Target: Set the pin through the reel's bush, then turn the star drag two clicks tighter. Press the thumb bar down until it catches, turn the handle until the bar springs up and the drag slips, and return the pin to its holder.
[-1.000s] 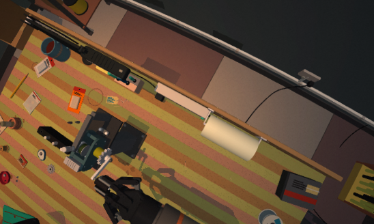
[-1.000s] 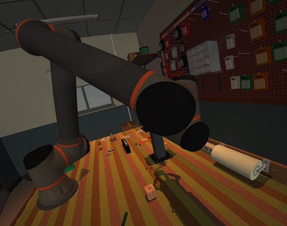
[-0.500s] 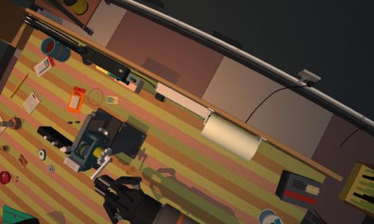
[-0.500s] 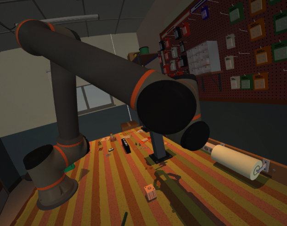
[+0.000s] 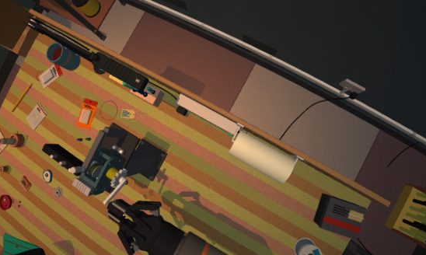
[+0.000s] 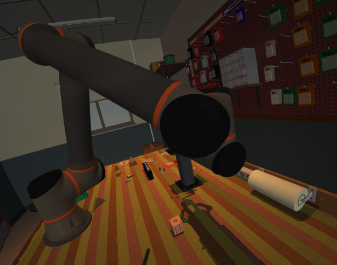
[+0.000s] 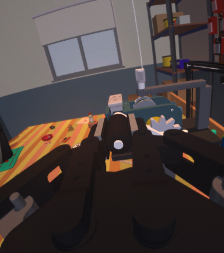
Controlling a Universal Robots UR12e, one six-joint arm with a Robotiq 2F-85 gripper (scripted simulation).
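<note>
On the striped bench the teal reel [image 5: 102, 167] sits on its black stand, with its white star drag [image 5: 122, 177] and grey crank arm [image 5: 114, 191] pointing toward my gripper. My gripper [image 5: 118, 212] is closed on the handle's dark knob [image 7: 118, 135], and the wrist camera shows a finger on each side of the knob. The grey thumb bar [image 7: 115, 100] sits at the reel's top left, and the star drag [image 7: 163, 122] shows behind my fingers. The black pin holder [image 5: 60, 154] lies left of the reel. The second side camera hides the reel behind my arm.
A cream paper roll [image 5: 262, 156] hangs on the bench's back rail. A black and red box [image 5: 339, 215] sits to the right, and small parts, cards and a blue cup [image 5: 63, 56] lie scattered left of the reel. An orange block [image 6: 175, 225] stands near the front.
</note>
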